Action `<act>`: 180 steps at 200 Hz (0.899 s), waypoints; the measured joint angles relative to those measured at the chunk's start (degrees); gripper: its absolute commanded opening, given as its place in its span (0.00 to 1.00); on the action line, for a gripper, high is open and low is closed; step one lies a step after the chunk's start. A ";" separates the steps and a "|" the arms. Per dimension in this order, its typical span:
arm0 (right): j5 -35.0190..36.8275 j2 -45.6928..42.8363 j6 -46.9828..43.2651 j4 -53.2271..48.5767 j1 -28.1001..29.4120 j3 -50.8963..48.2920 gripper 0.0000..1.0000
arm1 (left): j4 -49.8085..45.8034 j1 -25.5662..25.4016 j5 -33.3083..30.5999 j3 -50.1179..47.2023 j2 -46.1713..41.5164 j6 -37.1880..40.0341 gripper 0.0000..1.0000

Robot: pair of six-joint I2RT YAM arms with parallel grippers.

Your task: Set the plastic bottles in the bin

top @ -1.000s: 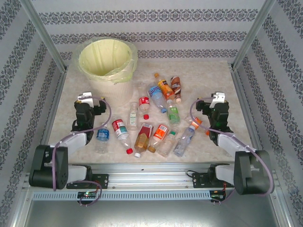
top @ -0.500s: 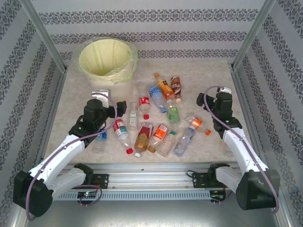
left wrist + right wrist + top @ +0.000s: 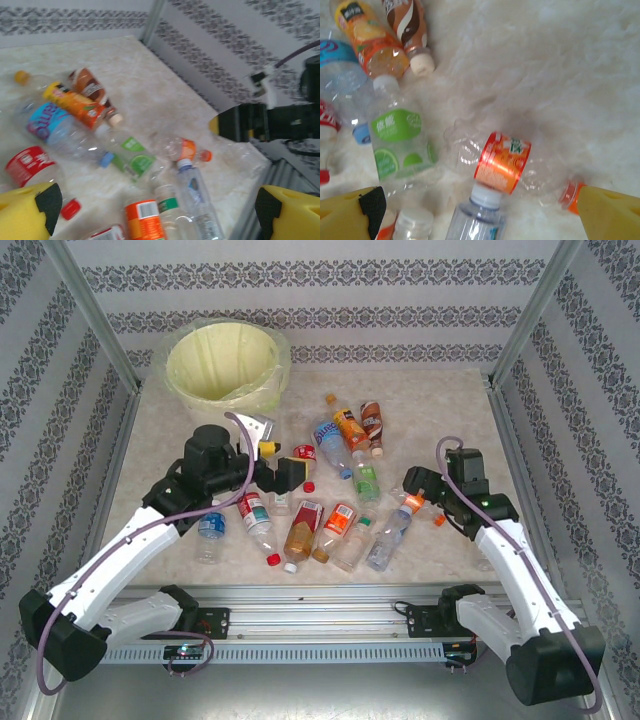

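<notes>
1. The bottles (image 3: 335, 525) lie on their sides in a loose heap at the centre of the top view. None is in the bin (image 3: 215, 365), which stands at the upper left.
2. The left gripper (image 3: 283, 462) hangs over the left of the heap with its jaws wide apart and nothing between them. In its wrist view the yellow pads (image 3: 25, 212) sit at the bottom corners.
3. The right gripper (image 3: 415, 486) is at the heap's right edge, also spread wide and empty. In its own view it is poised above the orange-label bottle (image 3: 502, 162).
4. The bottles look empty, so they are probably very light. Their thin clear walls would likely dent under a squeeze, and being round and slick, they could roll or squirt out.
5. The best hold is probably across the labelled middle, square to the bottle's length.
6. Writing:
   - The green-label bottle (image 3: 400, 145) carries two white Chinese characters above lime pictures.
   - The blue-label bottle (image 3: 47, 122) has pink letters too blurred to read.
   - The print on the red (image 3: 27, 162) and orange labels is not legible.
</notes>
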 measured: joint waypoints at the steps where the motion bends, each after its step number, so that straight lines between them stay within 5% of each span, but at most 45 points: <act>1: -0.04 -0.11 0.00 -0.15 0.07 0.00 0.98 | -0.04 0.00 0.11 0.11 0.04 0.00 1.00; 80: -2.03 4.33 -3.08 -4.70 0.13 0.00 0.98 | -0.87 -1.99 8.92 10.27 8.13 0.68 1.00; 180: -0.46 16.31 -6.12 -3.39 0.13 0.02 0.98 | 3.34 -3.85 14.56 8.52 15.43 6.25 1.00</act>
